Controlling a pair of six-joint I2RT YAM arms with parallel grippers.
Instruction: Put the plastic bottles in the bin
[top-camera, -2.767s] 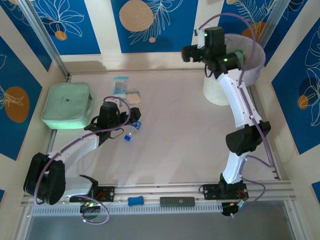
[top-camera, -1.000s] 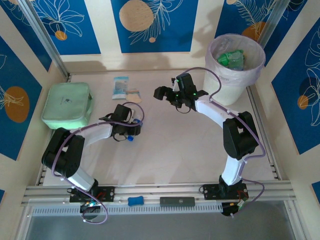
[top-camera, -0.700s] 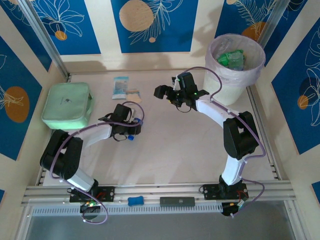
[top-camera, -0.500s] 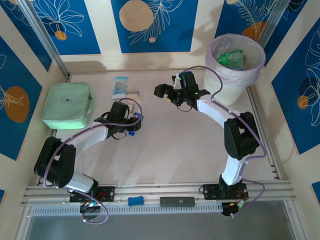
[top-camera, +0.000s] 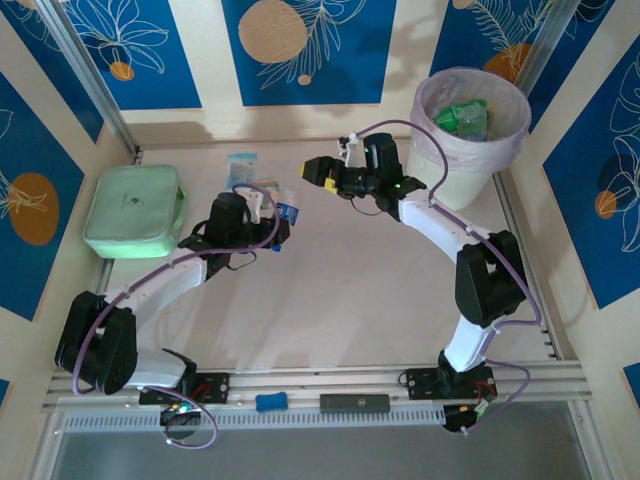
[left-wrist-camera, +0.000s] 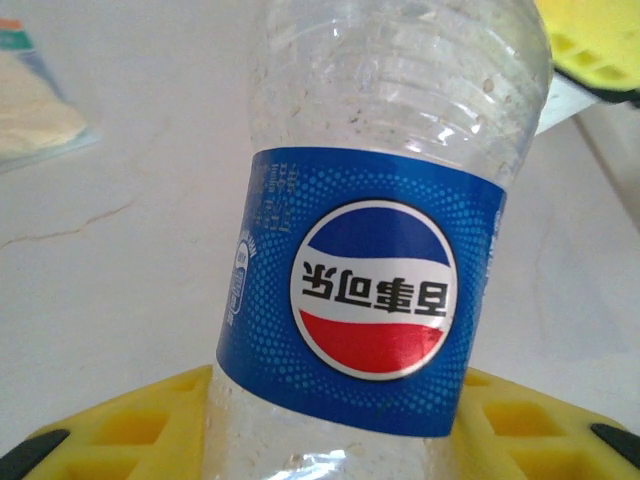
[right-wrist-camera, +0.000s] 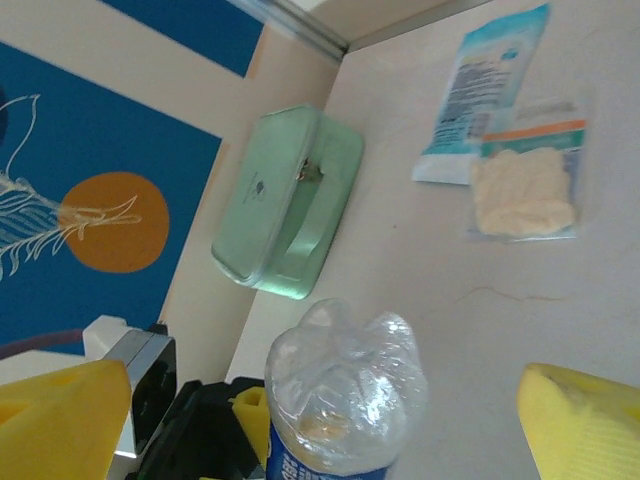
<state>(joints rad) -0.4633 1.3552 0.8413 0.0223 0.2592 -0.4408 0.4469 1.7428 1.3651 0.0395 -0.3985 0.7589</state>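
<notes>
A clear plastic bottle (left-wrist-camera: 380, 250) with a blue label is held above the table, my left gripper (left-wrist-camera: 340, 440) shut on its lower body between yellow fingers (left-wrist-camera: 120, 430). From above, the bottle (top-camera: 287, 207) points up and right from the left gripper (top-camera: 270, 215). My right gripper (top-camera: 314, 174) hangs open just beyond it, apart from it. Its wrist view looks onto the bottle's lobed base (right-wrist-camera: 345, 390), between its wide yellow fingers (right-wrist-camera: 60, 420). The cream bin (top-camera: 447, 175) with a pink liner stands far right, with green bottles (top-camera: 462, 115) inside.
A mint-green case lies at the far left, also seen from the right wrist. A blue-white packet (top-camera: 241, 168) and a clear packet (right-wrist-camera: 525, 185) of pale contents lie near the back wall.
The left gripper has lifted the bottle off the table and carried it up and right toward the right gripper. The right gripper has moved down and left toward the centre and stayed open.
</notes>
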